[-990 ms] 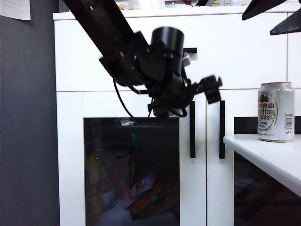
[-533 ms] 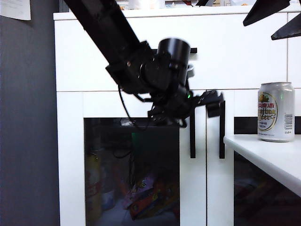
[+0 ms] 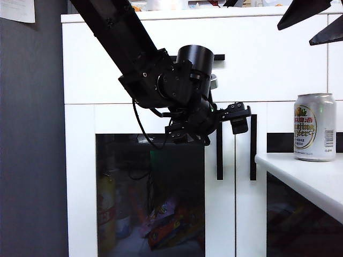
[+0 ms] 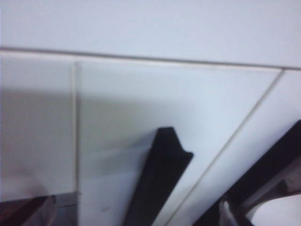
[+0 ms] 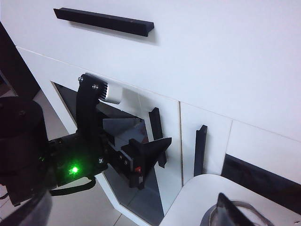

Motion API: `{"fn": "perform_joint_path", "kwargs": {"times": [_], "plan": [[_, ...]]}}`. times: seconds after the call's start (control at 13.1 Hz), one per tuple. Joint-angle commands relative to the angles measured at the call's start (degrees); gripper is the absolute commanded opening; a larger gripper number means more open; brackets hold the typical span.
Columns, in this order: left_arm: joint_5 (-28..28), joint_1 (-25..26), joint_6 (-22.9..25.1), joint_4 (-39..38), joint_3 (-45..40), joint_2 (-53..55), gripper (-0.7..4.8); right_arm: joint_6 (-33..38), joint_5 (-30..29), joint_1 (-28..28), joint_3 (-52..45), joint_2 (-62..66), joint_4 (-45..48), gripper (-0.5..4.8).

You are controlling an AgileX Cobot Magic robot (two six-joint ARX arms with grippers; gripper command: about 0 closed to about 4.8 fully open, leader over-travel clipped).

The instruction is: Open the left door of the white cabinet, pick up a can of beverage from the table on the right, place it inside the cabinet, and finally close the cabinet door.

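While the white-framed glass left door (image 3: 150,182) is shut, left gripper (image 3: 236,115) jaws stand apart by its vertical black bar handle (image 3: 219,147).
Misalignment risks slipping off; right gripper (image 3: 316,21), jaws apart, hangs above the silver aluminium can (image 3: 314,127).

Dark grey wall (image 3: 32,134) takes up the whole left side, with a white sheet of paper (image 3: 17,9) stuck up in the top corner. Lighting's bright and even, a bit cool-toned.
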Motion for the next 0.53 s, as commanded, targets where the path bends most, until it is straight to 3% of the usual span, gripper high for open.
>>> {"fn": "perform_joint_path", "kwargs": {"times": [0.08, 0.3, 0.38, 0.53], "plan": [[0.35, -0.42, 0.0, 2.14, 0.28, -0.39, 4.06, -1.53, 0.13, 0.04, 0.15, -0.2, -1.2, 4.79], [2.1, -0.66, 0.02, 2.12, 0.28, -0.42, 0.35, -2.73, 1.27, -0.07, 0.15, -0.2, -1.75, 4.79], [2.97, -0.72, 0.02, 2.56, 0.28, -0.42, -0.06, -2.78, 1.22, -0.07, 0.17, -0.2, -1.73, 4.79], [4.26, -0.81, 0.02, 3.06, 0.28, -0.42, -0.06, -2.84, 1.4, -0.2, 0.17, -0.24, -1.81, 4.79]]}}
